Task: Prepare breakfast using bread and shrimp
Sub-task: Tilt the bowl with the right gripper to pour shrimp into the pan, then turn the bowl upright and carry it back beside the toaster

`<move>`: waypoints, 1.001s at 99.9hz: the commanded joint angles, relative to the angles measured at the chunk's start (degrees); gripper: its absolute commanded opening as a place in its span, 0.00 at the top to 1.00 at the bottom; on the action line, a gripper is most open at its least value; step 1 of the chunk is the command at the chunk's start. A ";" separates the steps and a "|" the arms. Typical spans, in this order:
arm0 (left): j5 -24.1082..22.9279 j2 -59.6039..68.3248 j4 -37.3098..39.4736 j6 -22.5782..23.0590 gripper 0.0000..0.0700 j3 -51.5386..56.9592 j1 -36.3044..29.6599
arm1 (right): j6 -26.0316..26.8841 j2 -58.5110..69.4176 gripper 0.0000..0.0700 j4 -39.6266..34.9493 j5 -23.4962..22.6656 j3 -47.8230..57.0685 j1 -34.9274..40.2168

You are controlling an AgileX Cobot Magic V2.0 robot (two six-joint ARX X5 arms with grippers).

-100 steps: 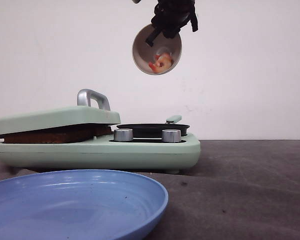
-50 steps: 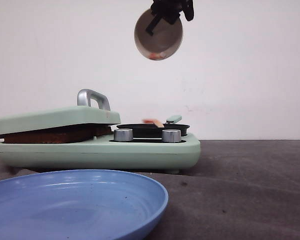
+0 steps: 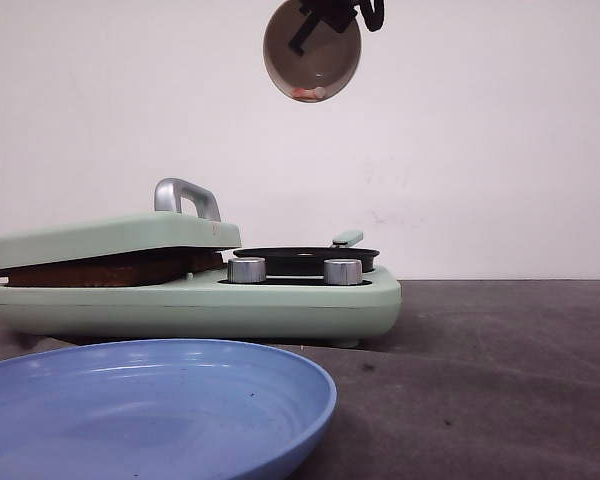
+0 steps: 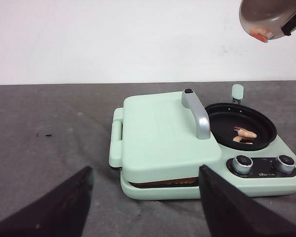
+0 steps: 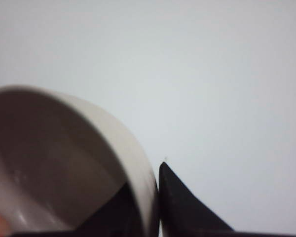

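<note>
Two shrimp [image 4: 244, 134] lie in the black pan [image 4: 241, 126] of the green breakfast maker [image 4: 197, 148]; another clings to the low rim inside the tipped bowl [image 3: 312, 52], which the right tool [image 3: 335, 12] pinches by its rim high above the pan. Bread [image 3: 110, 268] sits under the closed lid [image 3: 115, 236]. The left tool [image 4: 144, 207] hangs wide open well above the table [image 4: 49, 128], and a blue plate [image 3: 150, 405] lies in front.

Tipped bowl [image 3: 312, 60] with shrimp [image 3: 307, 93] in right end effector [image 3: 332, 14], high above green cooker [image 3: 195, 285] and blue plate [image 3: 150, 405].
</note>
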 commanded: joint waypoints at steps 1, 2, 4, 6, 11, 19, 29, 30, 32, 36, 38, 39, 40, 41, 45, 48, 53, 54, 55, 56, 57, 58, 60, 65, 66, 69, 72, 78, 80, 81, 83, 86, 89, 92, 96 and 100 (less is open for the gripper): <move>-0.13 -0.07 0.46 0.35 0.50 0.28 -0.11 | -0.09 0.85 1.00 1.05 0.17 1.42 0.24; -0.13 -0.07 0.46 0.35 0.50 0.28 -0.11 | -0.09 0.85 1.00 1.03 0.28 1.42 0.22; -0.13 -0.07 0.46 0.33 0.50 0.28 -0.11 | -0.11 0.85 1.00 1.01 0.44 1.42 0.17; -0.13 -0.07 0.46 0.33 0.50 0.28 -0.11 | -0.20 0.85 1.00 1.03 0.52 1.42 0.13; -0.13 -0.07 0.55 0.33 0.50 0.28 -0.11 | -0.24 0.85 1.00 1.14 0.26 1.42 0.09; -0.13 -0.07 0.63 0.35 0.50 0.28 -0.11 | -0.09 0.85 1.00 1.18 0.07 1.42 0.09; -0.13 -0.07 0.55 0.33 0.50 0.28 -0.11 | 1.79 0.85 1.00 0.28 1.14 1.42 0.00; -0.13 -0.07 0.52 0.33 0.50 0.28 -0.11 | 1.99 0.85 1.00 0.13 1.29 1.42 0.00; -0.13 -0.07 0.50 0.33 0.50 0.28 -0.11 | 2.45 0.85 1.00 -0.11 1.68 1.42 0.00; -0.13 -0.07 0.42 0.31 0.50 0.28 -0.11 | 3.23 0.85 1.00 -0.68 2.23 1.42 0.00; -0.13 -0.07 0.35 0.31 0.50 0.28 -0.11 | 3.65 0.85 1.00 -1.03 2.69 1.42 0.00; -0.13 -0.07 0.28 0.31 0.50 0.28 -0.11 | 3.87 0.85 1.00 -1.16 2.97 1.42 0.00; -0.13 -0.07 0.24 0.31 0.50 0.28 -0.11 | 4.07 0.85 1.00 -1.22 3.23 1.42 0.00; -0.13 -0.07 0.22 0.31 0.50 0.28 -0.11 | 4.26 0.85 1.00 -1.33 3.50 1.42 0.00; -0.13 -0.07 0.11 0.28 0.50 0.28 -0.11 | 4.79 0.85 1.00 -1.81 4.85 1.42 -0.11; -0.13 -0.07 0.11 0.28 0.50 0.28 -0.11 | 5.25 0.83 1.00 -2.25 5.79 1.42 -0.26; -0.13 -0.07 0.11 0.26 0.50 0.28 -0.11 | 6.25 0.83 1.00 -3.30 7.56 1.42 -0.37; -0.13 -0.07 0.11 0.26 0.50 0.28 -0.11 | 6.43 0.83 1.00 -3.61 7.82 1.42 -0.39; -0.13 -0.07 0.09 0.26 0.50 0.28 -0.11 | 6.67 0.83 1.00 -3.91 8.00 1.42 -0.39; -0.13 -0.07 0.09 0.26 0.50 0.28 -0.11 | 6.91 0.83 1.00 -4.26 8.17 1.42 -0.39; -0.13 -0.07 0.09 0.26 0.50 0.28 -0.11 | 7.15 0.83 1.00 -4.63 8.41 1.42 -0.42; -0.13 -0.07 0.09 0.26 0.50 0.28 -0.11 | 7.43 0.83 1.00 -5.07 8.68 1.42 -0.46; -0.13 -0.07 0.07 0.26 0.50 0.28 -0.11 | 8.04 0.81 1.00 -5.90 9.07 1.42 -0.57; -0.13 -0.07 0.00 0.26 0.50 0.28 -0.11 | 9.86 0.70 1.00 -8.15 9.99 1.42 -0.94; -0.13 -0.07 -0.02 0.26 0.50 0.28 -0.11 | 10.23 0.68 1.00 -8.61 10.21 1.42 -1.03; -0.13 -0.07 -0.11 0.26 0.50 0.28 -0.11 | 11.43 0.57 1.00 -9.90 10.80 1.42 -1.22; -0.13 -0.07 -0.24 0.26 0.50 0.28 -0.11 | 12.72 0.35 1.00 -11.54 11.19 1.42 -1.57; -0.13 -0.07 -0.59 0.26 0.50 0.28 -0.11 | 16.13 -0.04 1.00 -15.26 11.30 1.42 -2.32; -0.13 -0.07 -0.72 0.26 0.50 0.28 -0.11 | 17.33 -0.17 1.00 -16.50 11.30 1.42 -2.58; -0.13 -0.07 -0.79 0.26 0.50 0.28 -0.11 | 17.94 -0.28 1.00 -17.07 11.28 1.42 -2.69; -0.13 -0.07 -0.98 0.26 0.50 0.28 -0.11 | 19.21 -0.42 1.00 -18.38 11.28 1.42 -2.93; -0.13 -0.07 -1.22 0.26 0.50 0.28 -0.11 | 21.07 -0.72 1.00 -20.22 11.28 1.42 -3.32; -0.13 -0.07 -1.51 0.26 0.50 0.28 -0.11 | 23.15 -1.01 1.00 -22.27 11.23 1.44 -3.80; -0.13 -0.07 -1.77 0.26 0.50 0.28 -0.11 | 25.24 -1.27 1.00 -24.30 11.02 1.44 -4.24; -0.13 -0.07 -2.16 0.26 0.50 0.28 -0.11 | 27.76 -1.77 1.00 -27.08 10.60 1.44 -4.85; -0.13 -0.07 -2.58 0.26 0.50 0.28 -0.11 | 30.12 -2.25 1.00 -29.81 9.88 1.44 -5.53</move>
